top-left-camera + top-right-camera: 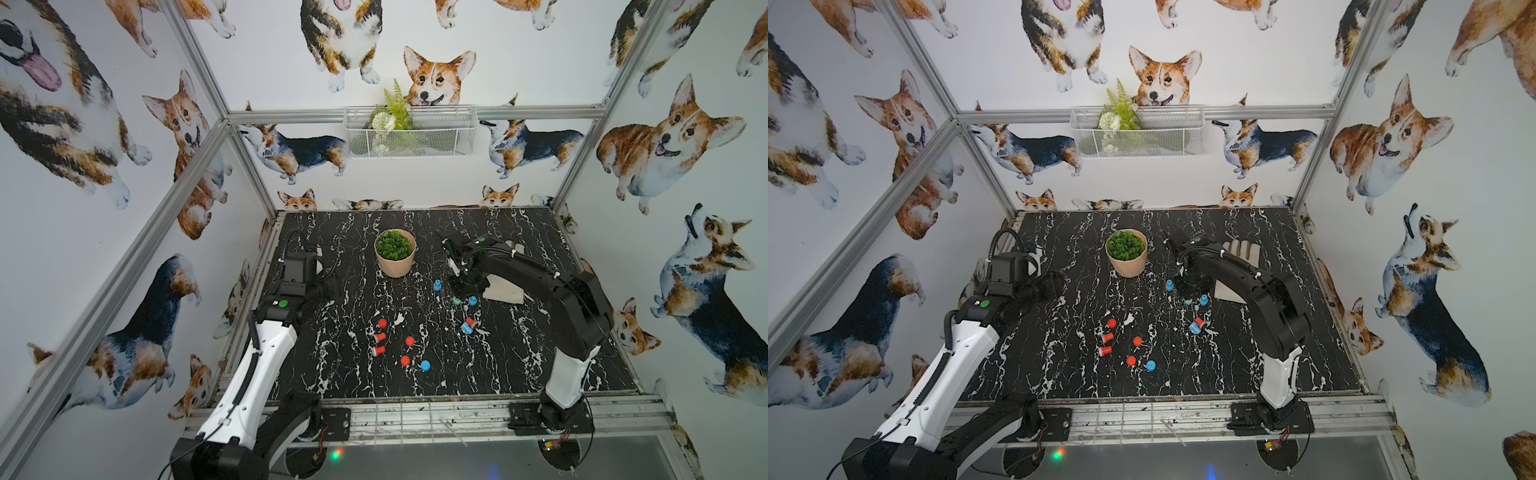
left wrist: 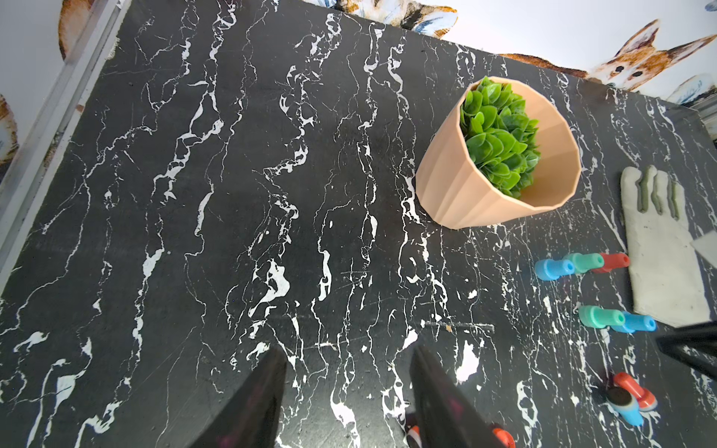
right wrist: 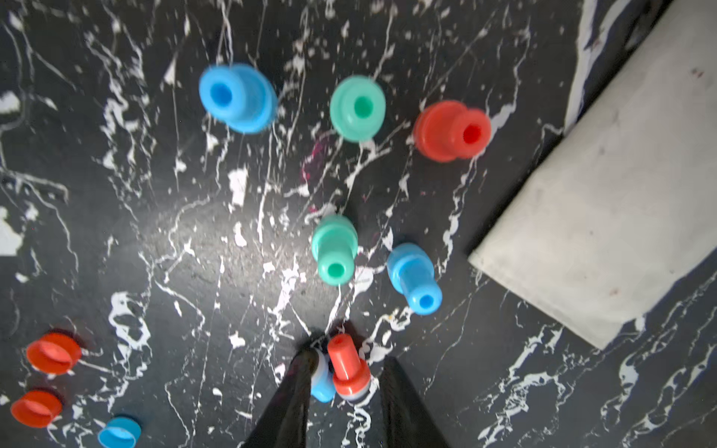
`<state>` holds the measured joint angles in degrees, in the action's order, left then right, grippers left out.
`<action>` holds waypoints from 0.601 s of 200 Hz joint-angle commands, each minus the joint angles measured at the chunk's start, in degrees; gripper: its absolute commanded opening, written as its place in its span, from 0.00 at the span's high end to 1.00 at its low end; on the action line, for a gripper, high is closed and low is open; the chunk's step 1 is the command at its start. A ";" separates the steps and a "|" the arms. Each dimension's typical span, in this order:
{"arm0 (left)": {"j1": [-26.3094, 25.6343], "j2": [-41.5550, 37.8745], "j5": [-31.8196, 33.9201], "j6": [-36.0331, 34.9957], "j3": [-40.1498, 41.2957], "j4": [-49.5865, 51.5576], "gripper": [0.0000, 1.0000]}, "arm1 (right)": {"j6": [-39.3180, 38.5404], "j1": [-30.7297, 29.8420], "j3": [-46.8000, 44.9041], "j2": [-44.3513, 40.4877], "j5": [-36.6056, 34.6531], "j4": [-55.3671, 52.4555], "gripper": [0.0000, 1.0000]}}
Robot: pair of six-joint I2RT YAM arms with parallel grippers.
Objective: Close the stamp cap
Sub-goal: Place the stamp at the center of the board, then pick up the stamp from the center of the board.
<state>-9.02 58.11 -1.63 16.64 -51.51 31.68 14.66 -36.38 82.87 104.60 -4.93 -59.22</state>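
**Two stamps lie tipped over below the right gripper**

The right gripper (image 3: 350, 358) hangs over the right half of the tabletop (image 1: 519, 365). Its jaws stand a narrow gap apart and clamp nothing. Seen from the right wrist, a red stamp (image 3: 347, 368) and a blue stamp (image 3: 324, 386) lie on their sides on the marble just past the fingertips, touching each other. The left wrist view shows the blue one's dark pad (image 2: 620, 396) uncovered. I cannot make out the face of the red one.

Five upright stamps (image 3: 333, 248) stand handle-up just behind that pair, toward the back edge. Blue, teal and red form a row, with a teal and a blue one nearer the pair. A pale glove (image 2: 659, 252) lies beside them toward the right edge.

The loose caps sit well apart from the tipped pair, near the middle and toward the front edge. They are several red caps (image 1: 410, 341) and one blue cap (image 1: 425, 365).

The left gripper (image 2: 349, 351) is over bare marble on the left side of the tabletop, its jaws moderately apart and empty. A potted plant (image 1: 395, 252) stands near the middle, toward the back edge.
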 commanded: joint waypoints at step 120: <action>0.12 0.43 -0.11 -0.82 -0.35 -0.13 0.44 | 6.79 -6.95 -18.15 -4.80 2.68 8.06 0.68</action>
<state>-9.02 58.52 -1.65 16.67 -51.51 31.66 19.92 -43.24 65.56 98.94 -3.77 -54.89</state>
